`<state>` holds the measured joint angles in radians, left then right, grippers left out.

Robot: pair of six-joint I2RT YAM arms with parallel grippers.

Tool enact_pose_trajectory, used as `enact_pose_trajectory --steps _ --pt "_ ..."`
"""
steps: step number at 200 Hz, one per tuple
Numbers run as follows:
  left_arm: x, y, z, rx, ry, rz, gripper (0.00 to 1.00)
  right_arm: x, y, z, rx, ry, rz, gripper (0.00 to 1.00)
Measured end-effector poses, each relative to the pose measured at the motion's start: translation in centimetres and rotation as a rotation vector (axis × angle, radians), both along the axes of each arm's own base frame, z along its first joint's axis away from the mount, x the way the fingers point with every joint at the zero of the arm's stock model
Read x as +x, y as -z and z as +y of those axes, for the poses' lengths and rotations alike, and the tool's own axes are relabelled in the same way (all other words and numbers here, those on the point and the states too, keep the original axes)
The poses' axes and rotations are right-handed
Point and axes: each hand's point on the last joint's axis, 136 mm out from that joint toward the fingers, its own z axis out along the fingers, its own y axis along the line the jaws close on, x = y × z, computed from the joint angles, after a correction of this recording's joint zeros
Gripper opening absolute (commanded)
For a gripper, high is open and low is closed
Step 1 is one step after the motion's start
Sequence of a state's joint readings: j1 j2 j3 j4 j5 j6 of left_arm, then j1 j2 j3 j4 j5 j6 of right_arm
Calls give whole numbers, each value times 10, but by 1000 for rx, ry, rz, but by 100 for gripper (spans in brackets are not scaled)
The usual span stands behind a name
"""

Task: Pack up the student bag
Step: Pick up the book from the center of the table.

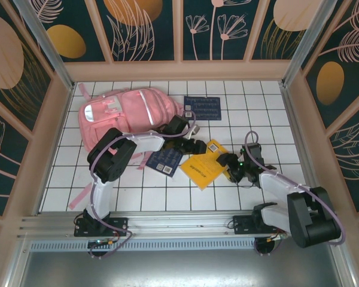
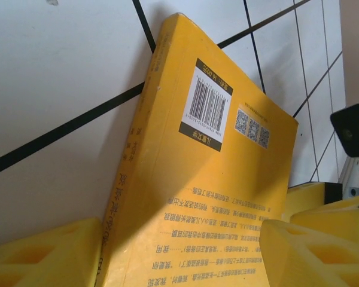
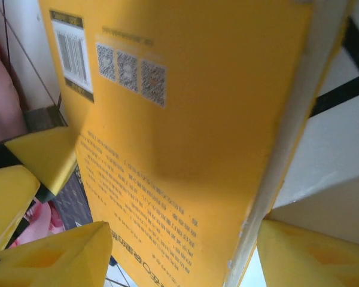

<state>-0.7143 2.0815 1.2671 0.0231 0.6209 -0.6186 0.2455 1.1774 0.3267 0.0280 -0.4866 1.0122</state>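
Book (image 1: 198,169), yellow, lies mid-frame; left gripper (image 1: 204,148) and right gripper (image 1: 226,167) both stand spread at its edges. Pink backpack (image 1: 128,110) sits upper left.

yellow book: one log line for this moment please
yellow book on tiled table | left pincer astride it, grip unclear | right pincer open at its edge | pink backpack behind, book not yet inside

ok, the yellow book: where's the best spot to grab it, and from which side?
Probably the spine of the yellow book. It lies back cover up on the table, so only its edges offer a hold; the spine is stiff, the page edge could splay. The spine faces the left fingers, so come in low from that side.
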Motion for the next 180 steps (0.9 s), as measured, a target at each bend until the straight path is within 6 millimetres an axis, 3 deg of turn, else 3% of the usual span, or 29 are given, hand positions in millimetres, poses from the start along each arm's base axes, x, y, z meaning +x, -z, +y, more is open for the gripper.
enact_pose_trajectory --steps 38,86,111,133,159,180 --pt "1 0 0 -1 -3 -1 66 4 -6 0 11 14 -9 52" --pt "-1 0 -1 -8 6 3 65 28 -54 8 22 -8 -172 47" --pt "-2 0 -2 -14 9 9 64 27 -46 12 -4 -25 -162 29" --pt "-3 0 -3 -19 10 16 64 23 -34 15 -36 -44 -135 0" --pt "-2 0 -2 -16 5 12 68 23 -33 12 -84 -55 -135 0" --pt "1 -8 3 -9 -14 -1 74 29 -45 11 -116 -75 -174 0"
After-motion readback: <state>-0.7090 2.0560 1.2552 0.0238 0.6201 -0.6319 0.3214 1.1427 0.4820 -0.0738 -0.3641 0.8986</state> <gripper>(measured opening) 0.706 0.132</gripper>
